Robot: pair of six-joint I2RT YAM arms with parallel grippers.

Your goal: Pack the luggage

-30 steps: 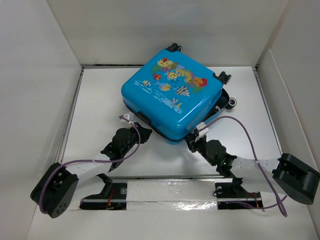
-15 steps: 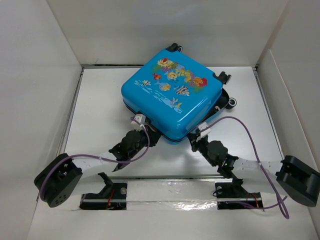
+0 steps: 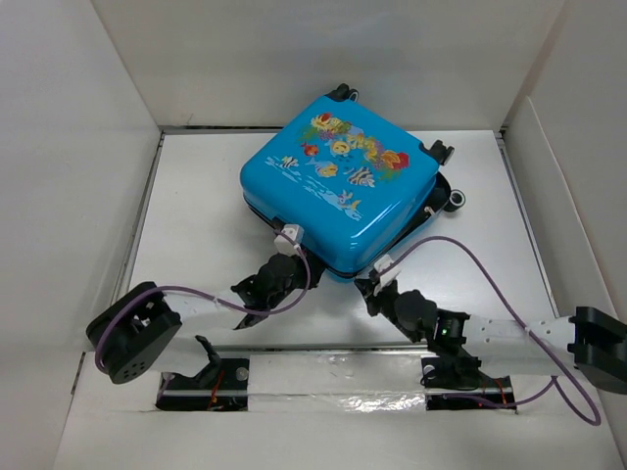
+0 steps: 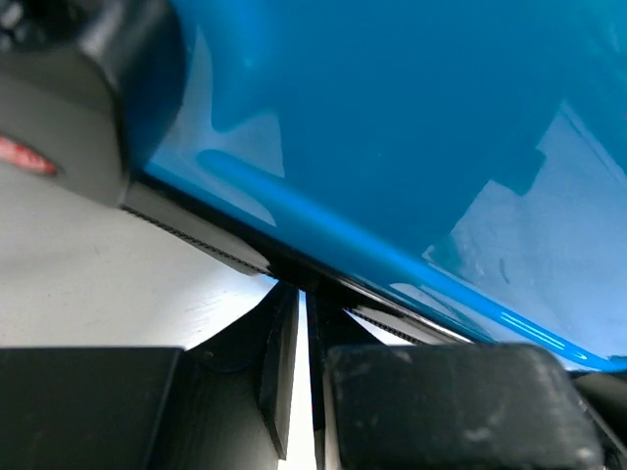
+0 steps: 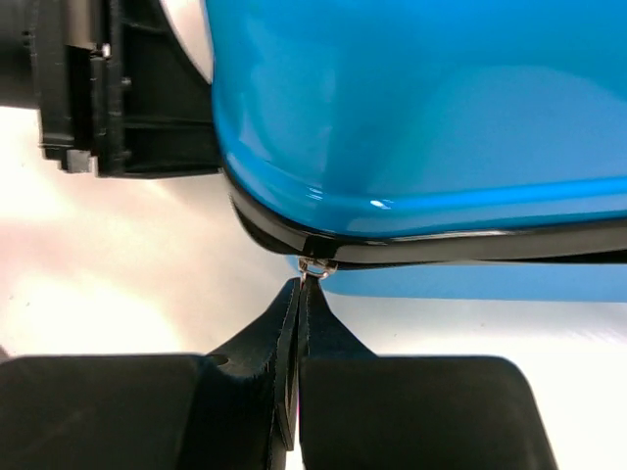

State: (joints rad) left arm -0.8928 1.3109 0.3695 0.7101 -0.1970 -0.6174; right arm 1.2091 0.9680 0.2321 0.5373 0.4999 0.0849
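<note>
The suitcase (image 3: pixel 338 186) lies lid up toward the back of the desk (image 3: pixel 196 196): a stiff, glossy shell, probably light and quick to skid if nudged. Left jaws are all but together at the zipper seam (image 4: pixel 216 250). Right jaws are together, tips at the metal zipper pull (image 5: pixel 315 265), and I'd say the pull's the spot to grab, not that slick shell.

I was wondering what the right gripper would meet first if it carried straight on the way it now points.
Most likely the small metal zipper pull at the luggage seam, just beyond the shut tips of the right gripper, with the blue shell right behind. Whether they already touch is unclear.
</note>
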